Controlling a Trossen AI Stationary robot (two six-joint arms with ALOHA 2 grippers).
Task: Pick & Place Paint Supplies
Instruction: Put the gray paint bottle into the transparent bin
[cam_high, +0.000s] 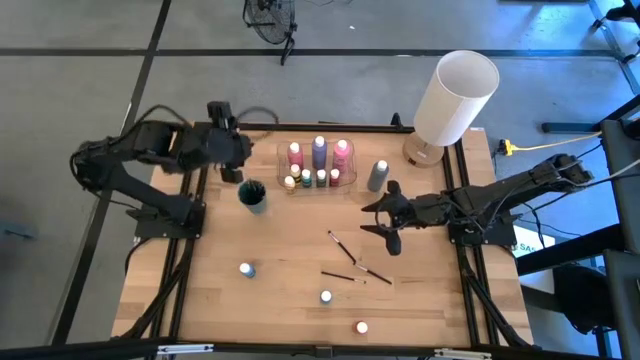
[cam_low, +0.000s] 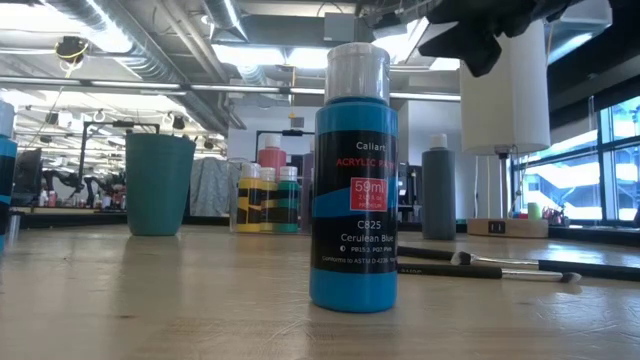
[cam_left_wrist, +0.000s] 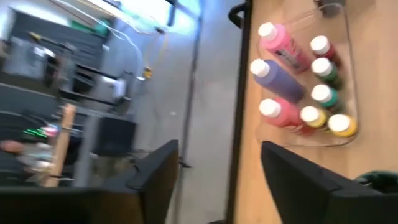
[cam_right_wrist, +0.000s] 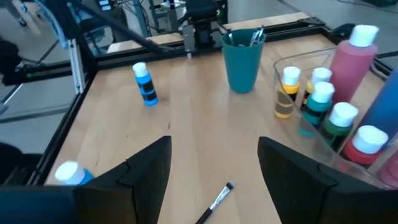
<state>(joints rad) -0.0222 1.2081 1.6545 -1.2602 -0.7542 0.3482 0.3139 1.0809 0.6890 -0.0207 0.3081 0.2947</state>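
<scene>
A clear tray (cam_high: 318, 165) at the far middle holds pink and purple bottles (cam_left_wrist: 283, 46) and several small white-capped ones (cam_right_wrist: 320, 102). A teal cup (cam_high: 252, 194) with brushes in it stands left of the tray, and a grey bottle (cam_high: 377, 175) stands to the tray's right. Three brushes (cam_high: 345, 245) lie on the wood mid-table. Small bottles stand near the front: blue (cam_high: 246, 269), another blue (cam_low: 353, 180) and red (cam_high: 361, 327). My left gripper (cam_left_wrist: 217, 162) hangs open above the table's far left, beside the cup. My right gripper (cam_right_wrist: 214, 155) is open over the brushes' right side.
A big white cylindrical lamp (cam_high: 455, 100) stands at the far right corner. The black table frame (cam_high: 190, 210) runs along both sides. Bare wood lies between the cup and the loose front bottles.
</scene>
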